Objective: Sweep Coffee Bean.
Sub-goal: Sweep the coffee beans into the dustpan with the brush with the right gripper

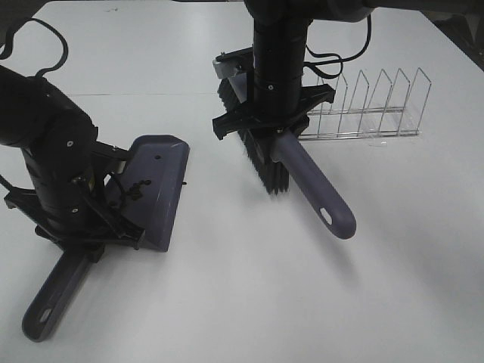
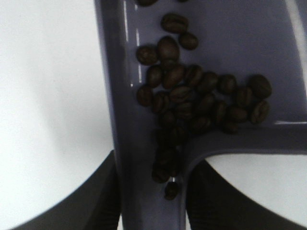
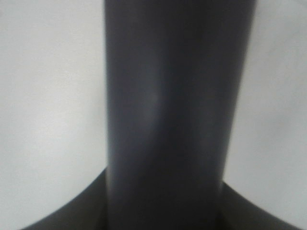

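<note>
Already the coffee beans lie gathered inside the purple-grey dustpan, crowded against its back wall where the handle joins, with a few lying in the handle's channel. The left gripper is clamped on the dustpan's handle, on the left side of the white table. The right gripper is closed around the handle of the brush, whose black bristles point downward near a wire rack and stand apart from the dustpan's front lip.
</note>
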`<state>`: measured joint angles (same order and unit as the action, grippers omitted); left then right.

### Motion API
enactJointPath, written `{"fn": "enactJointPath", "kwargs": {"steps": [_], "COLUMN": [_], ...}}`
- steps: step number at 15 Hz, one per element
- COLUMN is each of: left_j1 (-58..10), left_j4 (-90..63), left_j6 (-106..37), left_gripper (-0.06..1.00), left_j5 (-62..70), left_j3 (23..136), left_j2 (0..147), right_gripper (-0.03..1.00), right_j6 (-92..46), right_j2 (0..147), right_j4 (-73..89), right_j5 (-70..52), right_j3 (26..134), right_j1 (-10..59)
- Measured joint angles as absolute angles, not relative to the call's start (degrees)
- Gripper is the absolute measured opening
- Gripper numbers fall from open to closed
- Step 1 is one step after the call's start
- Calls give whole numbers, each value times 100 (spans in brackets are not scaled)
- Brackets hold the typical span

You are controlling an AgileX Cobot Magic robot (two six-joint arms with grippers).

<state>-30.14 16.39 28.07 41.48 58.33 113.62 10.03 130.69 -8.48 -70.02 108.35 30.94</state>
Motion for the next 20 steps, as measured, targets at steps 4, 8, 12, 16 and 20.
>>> {"fn": "enactJointPath", "kwargs": {"steps": [4,8,12,16,20], "left_j1": [-3014,-3014,-3014,-3014,-3014], "left_j4": [1633,1621,1633,1633,1633], "left_j6": [2842,3203,3398,3403,3392], "left_gripper": [34,34,34,34,34], "left_j5": [4142,4114,3965,3942,3942], "left_j3": [5833,5833,5833,5833,5833], "left_j2": [11362,11362,11362,11362,11362], "right_gripper": [30,30,30,30,30], "right_j6": [1180,1232,1134,1129,1129], "right_j2": [13407,13424,13430,13430,13465], "right_j4": [-900,-178,80,189,390], "right_j5": [-6950,-6194,-5970,-5850,-5403], "right_j3": [10835,10835,10835,10835,10835], "right_j1": [2813,2807,2807,2807,2807]}}
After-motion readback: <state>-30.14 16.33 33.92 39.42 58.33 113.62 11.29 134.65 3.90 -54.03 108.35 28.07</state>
